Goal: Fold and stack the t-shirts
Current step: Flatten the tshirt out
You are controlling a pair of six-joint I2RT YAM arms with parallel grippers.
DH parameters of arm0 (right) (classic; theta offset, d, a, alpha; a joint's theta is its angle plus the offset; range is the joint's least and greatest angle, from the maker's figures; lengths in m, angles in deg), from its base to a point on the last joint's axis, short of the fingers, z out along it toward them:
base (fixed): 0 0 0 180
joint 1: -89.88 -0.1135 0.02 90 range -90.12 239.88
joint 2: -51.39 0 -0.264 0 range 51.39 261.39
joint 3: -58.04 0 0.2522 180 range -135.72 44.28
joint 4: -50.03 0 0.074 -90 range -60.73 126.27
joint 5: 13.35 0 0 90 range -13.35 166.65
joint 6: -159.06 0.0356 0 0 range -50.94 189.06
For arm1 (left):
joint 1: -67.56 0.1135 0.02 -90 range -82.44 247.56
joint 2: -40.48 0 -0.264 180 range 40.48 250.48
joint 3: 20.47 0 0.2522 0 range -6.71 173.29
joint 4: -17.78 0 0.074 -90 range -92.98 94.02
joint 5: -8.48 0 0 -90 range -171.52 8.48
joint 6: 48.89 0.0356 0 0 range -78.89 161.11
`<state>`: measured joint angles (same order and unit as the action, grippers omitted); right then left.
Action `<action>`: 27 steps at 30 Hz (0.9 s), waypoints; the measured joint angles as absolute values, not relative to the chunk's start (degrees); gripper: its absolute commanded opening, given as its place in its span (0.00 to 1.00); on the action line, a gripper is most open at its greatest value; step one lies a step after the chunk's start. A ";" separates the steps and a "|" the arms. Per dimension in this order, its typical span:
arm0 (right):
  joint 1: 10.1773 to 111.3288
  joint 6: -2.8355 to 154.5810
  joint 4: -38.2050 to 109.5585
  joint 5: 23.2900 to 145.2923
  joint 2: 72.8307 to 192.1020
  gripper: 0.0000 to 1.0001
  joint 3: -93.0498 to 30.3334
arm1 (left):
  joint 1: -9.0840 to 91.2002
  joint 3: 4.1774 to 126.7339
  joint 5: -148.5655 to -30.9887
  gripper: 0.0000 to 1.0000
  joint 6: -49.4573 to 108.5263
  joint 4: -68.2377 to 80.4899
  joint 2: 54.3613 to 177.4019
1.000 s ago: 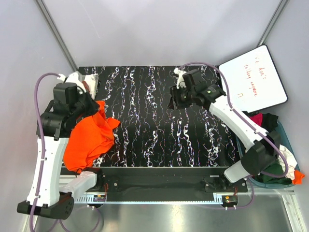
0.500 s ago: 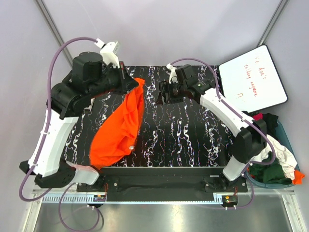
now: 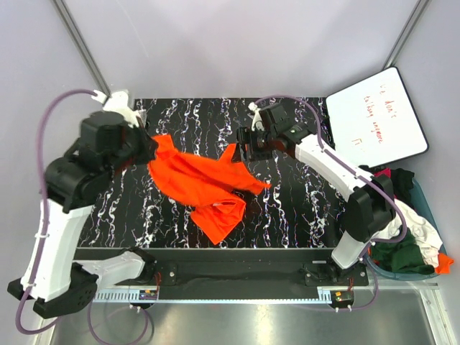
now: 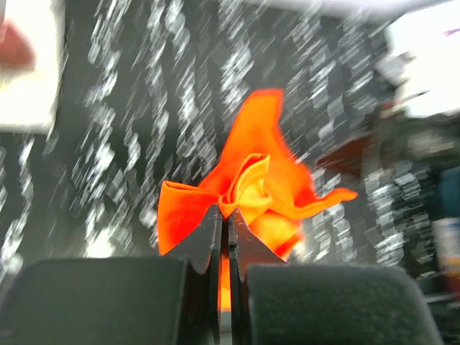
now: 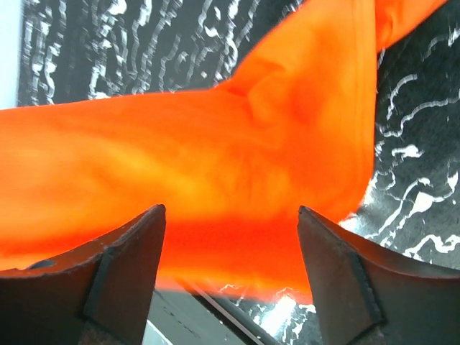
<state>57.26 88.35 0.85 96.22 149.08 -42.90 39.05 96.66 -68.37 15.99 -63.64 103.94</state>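
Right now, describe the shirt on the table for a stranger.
Start at the black, white-veined tabletop. Crumpled across its middle lies a bright orange fabric t-shirt, one edge pinched in the left claw. The other shirts are heaped in a bin at right.

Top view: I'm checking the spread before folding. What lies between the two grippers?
The orange t-shirt spans it, from the left gripper, shut on its fabric, to the open right gripper. The top external view shows this.

The cell contains two two-finger grippers: the left gripper (image 4: 228,215) and the right gripper (image 5: 230,212). It contains one bright orange fabric t-shirt (image 3: 201,183), one white board with red handwriting (image 3: 374,118) and one teal plastic bin (image 3: 432,219). The bin holds crumpled garments (image 3: 404,248) in five visible colours; their exact count is indeterminate.
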 measured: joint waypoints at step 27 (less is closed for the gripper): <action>71.12 107.38 2.95 109.14 149.05 0.92 -15.38 | 39.55 66.65 -69.22 0.00 11.01 -59.94 99.48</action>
<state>71.12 107.38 2.95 109.14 149.05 -15.38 39.55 66.65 -69.22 11.01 -59.94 99.48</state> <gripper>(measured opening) 0.939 0.023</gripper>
